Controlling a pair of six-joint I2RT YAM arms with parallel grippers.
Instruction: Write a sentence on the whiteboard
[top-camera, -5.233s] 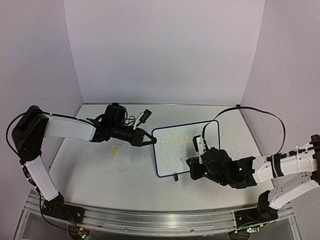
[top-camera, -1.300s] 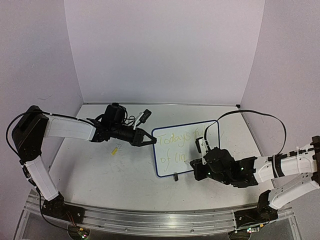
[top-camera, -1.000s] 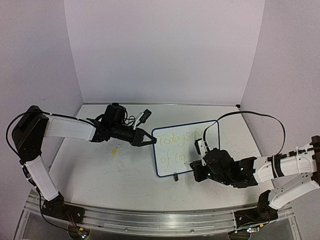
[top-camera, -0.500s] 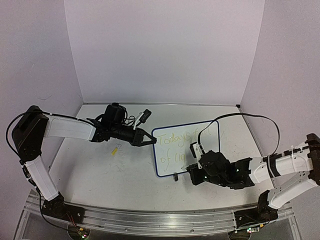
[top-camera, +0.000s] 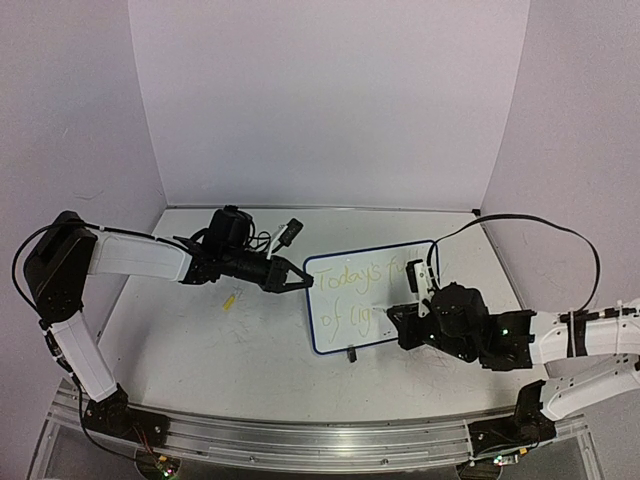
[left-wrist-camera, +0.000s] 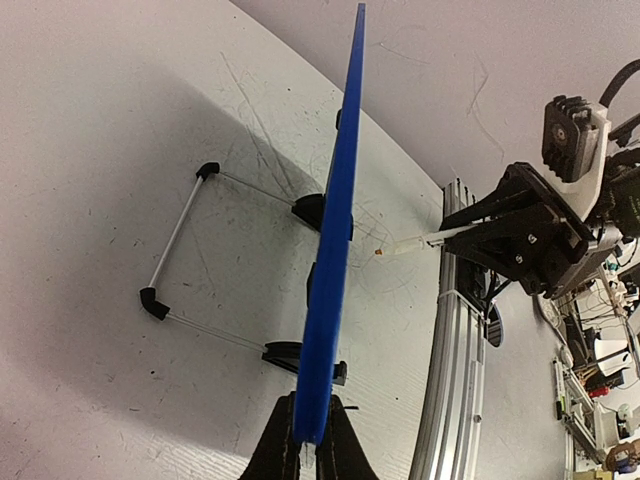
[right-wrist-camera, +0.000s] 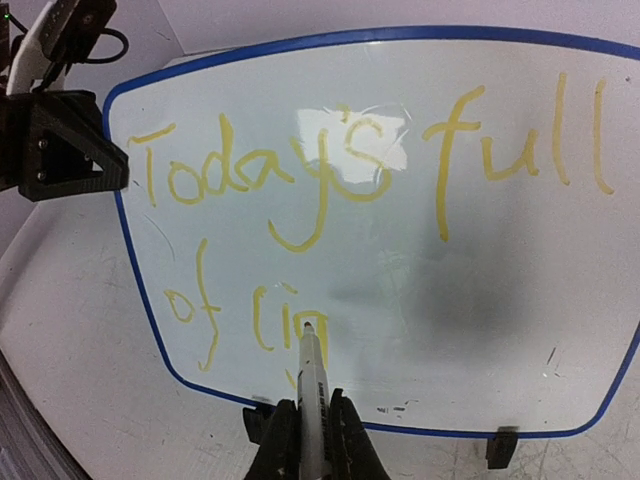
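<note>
The whiteboard (top-camera: 352, 305) stands tilted on the table, white with a blue frame. My left gripper (top-camera: 303, 281) is shut on its left edge, which the left wrist view shows as a blue strip (left-wrist-camera: 335, 250) between the fingers (left-wrist-camera: 275, 450). The sentence (right-wrist-camera: 330, 160) is in yellow: "Today's full" on the top line, "of" and a few strokes below. My right gripper (right-wrist-camera: 312, 440) is shut on a white marker (right-wrist-camera: 312, 385) whose tip points at the last stroke of the lower line. In the left wrist view the marker (left-wrist-camera: 420, 240) ends a little short of the board.
A small yellow piece (top-camera: 230, 300) lies on the table left of the board. The board's wire stand (left-wrist-camera: 175, 250) reaches out behind it. An aluminium rail (top-camera: 300, 440) runs along the near edge. A black cable (top-camera: 520, 222) loops above the right arm.
The right arm swung right and away from the near edge, moving the marker along the lower line, where another stroke now shows. The left arm and board stayed still.
</note>
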